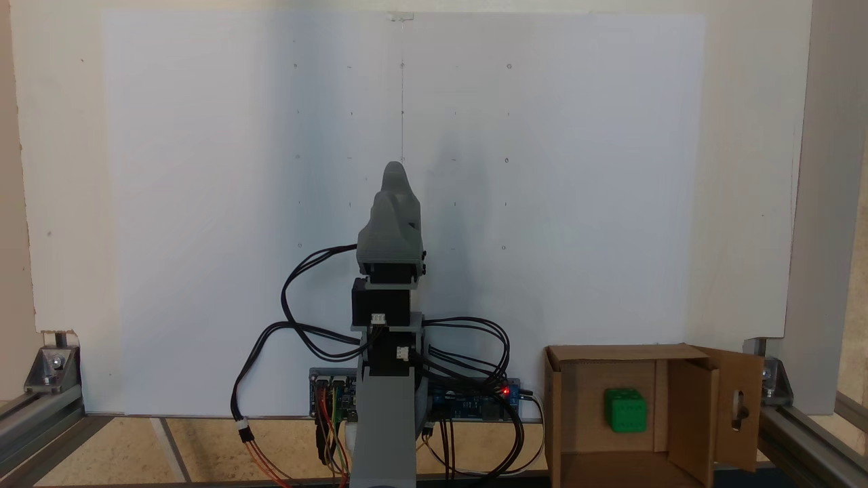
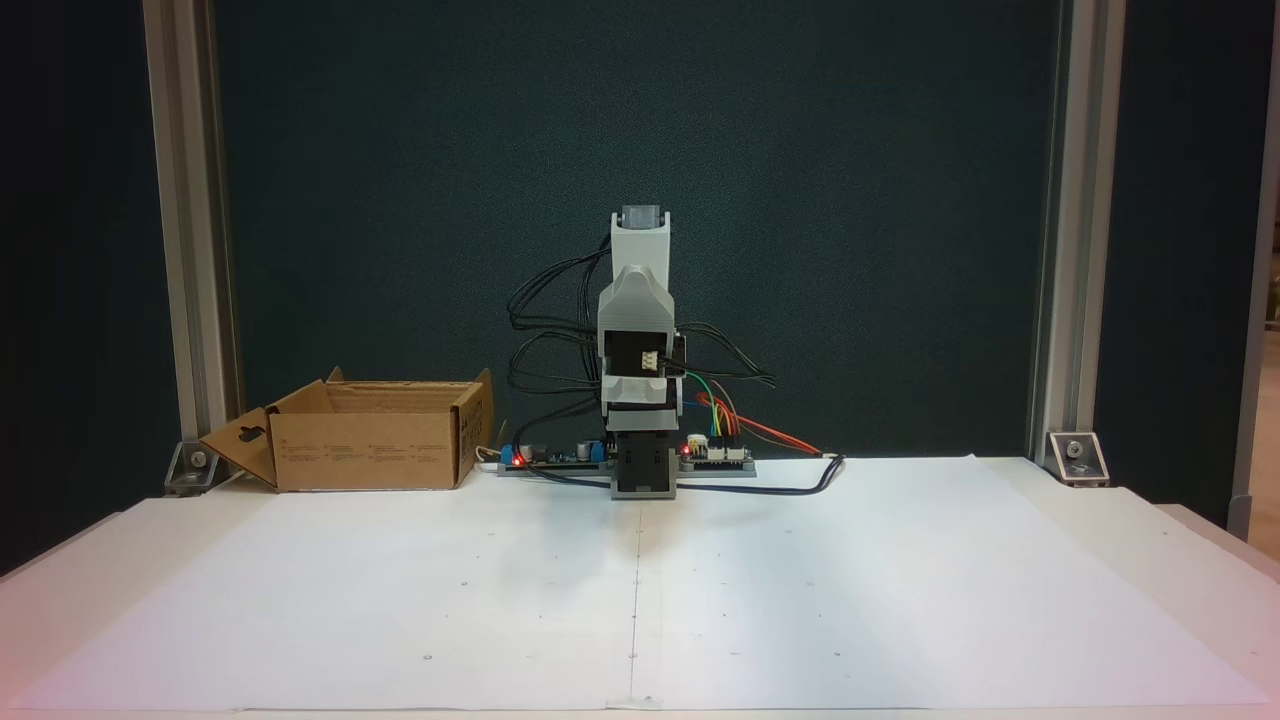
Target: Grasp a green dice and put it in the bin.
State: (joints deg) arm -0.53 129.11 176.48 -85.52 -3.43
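The green dice [image 1: 625,410] is a small glossy cube with rounded edges and shallow pips of its own colour, lying on the floor of the bin [image 1: 692,400]. The bin is a brown corrugated cardboard box with its flaps folded out; one flap carries a slot-shaped cutout. Seen from above, it lies to the lower right of the gripper [image 1: 395,169], well apart from it; in the front-on fixed view the bin [image 2: 365,450] stands low to the left of the folded arm, its printed side wall hiding the dice.

The gripper is matte grey printed plastic, tapering to a rounded tip. Its jaws lie one over the other for the camera, so I cannot tell whether they are parted or together; nothing is seen between them.

Black cables [image 1: 298,318] loop around the arm's black servos. Circuit boards [image 2: 715,455] with red lights sit at its base. A smooth white paper sheet [image 2: 640,600], dotted with small marks, covers the table, framed by aluminium posts [image 2: 185,240].
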